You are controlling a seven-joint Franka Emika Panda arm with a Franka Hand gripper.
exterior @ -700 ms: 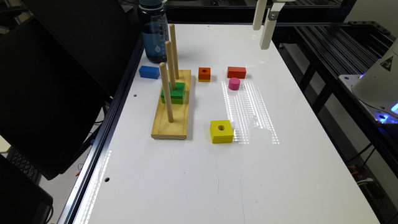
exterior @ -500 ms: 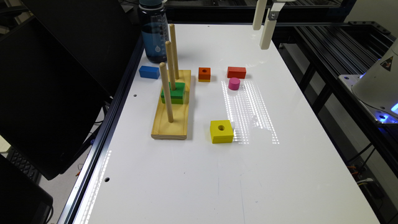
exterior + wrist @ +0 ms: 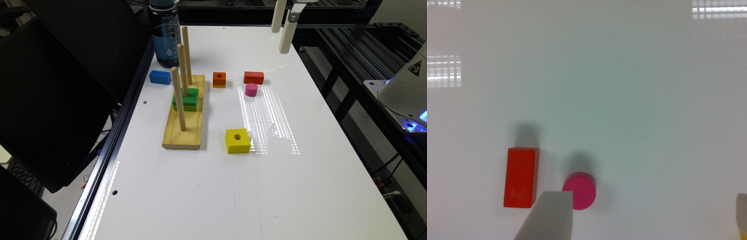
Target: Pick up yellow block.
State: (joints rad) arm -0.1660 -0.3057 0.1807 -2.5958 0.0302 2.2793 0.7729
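Observation:
The yellow block (image 3: 237, 140), square with a round hole in its top, lies flat on the white table (image 3: 233, 200) near the middle, just off the wooden peg base. My gripper (image 3: 279, 42) hangs high over the table's far end, well away from the block and holding nothing. In the wrist view the gripper (image 3: 647, 197) is open, its fingers far apart, with the red block (image 3: 520, 177) and the pink cylinder (image 3: 579, 190) on the table below it.
A wooden base (image 3: 183, 115) with three upright pegs carries a green block (image 3: 186, 99). Beyond it lie a blue block (image 3: 160, 77), a small orange holed block (image 3: 219, 79), a red block (image 3: 253, 77) and a pink cylinder (image 3: 251, 89). A dark water bottle (image 3: 165, 33) stands at the far edge.

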